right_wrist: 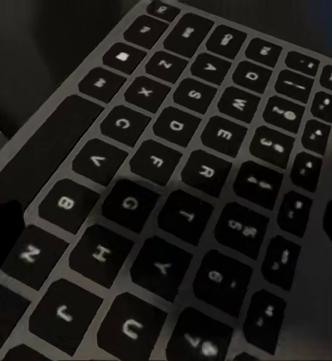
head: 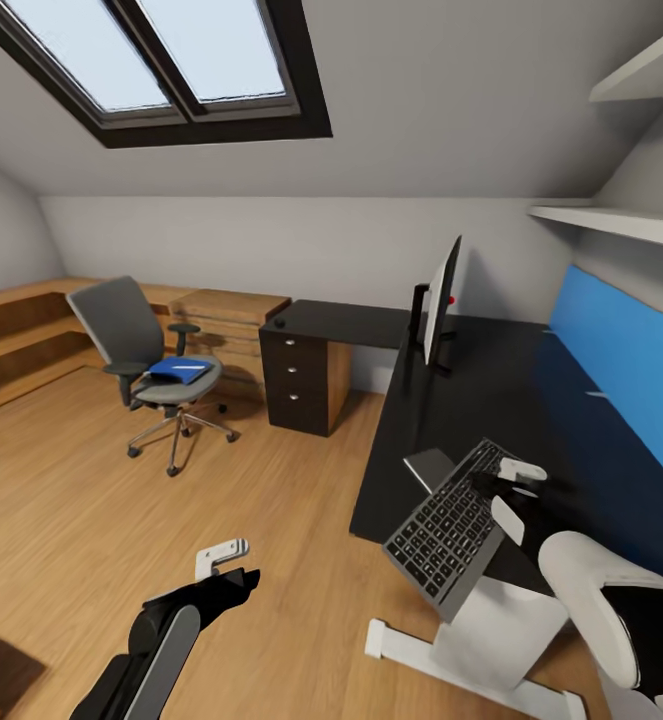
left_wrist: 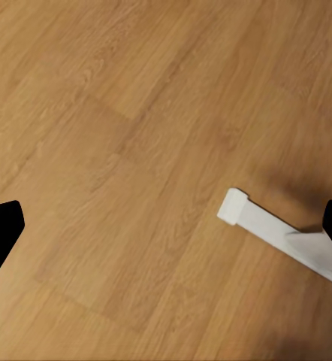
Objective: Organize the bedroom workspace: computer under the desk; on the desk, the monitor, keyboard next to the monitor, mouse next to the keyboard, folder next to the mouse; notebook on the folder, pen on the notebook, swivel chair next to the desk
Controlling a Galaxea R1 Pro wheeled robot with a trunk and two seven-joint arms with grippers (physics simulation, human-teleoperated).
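The dark-grey keyboard (head: 451,528) lies askew at the front edge of the black desk (head: 511,400), its near corner jutting past the edge. My right gripper (head: 514,493) hovers at the keyboard's far right end, fingers spread wide over the keys (right_wrist: 173,188); whether they touch is unclear. A thin grey notebook (head: 428,466) lies beside the keyboard. Further back the monitor (head: 441,302) stands upright on the desk. The grey swivel chair (head: 136,345) sits out on the floor with the blue folder (head: 181,370) on its seat. Low over bare floor, my left gripper (head: 227,566) is open. The computer is out of view.
The desk's white leg foot (head: 471,655) (left_wrist: 279,237) runs along the floor near my left gripper. A black drawer unit (head: 301,380) holds up the desk's far end, with low light-wood cabinets (head: 226,320) beyond. Open wood floor (head: 171,500) separates chair and desk.
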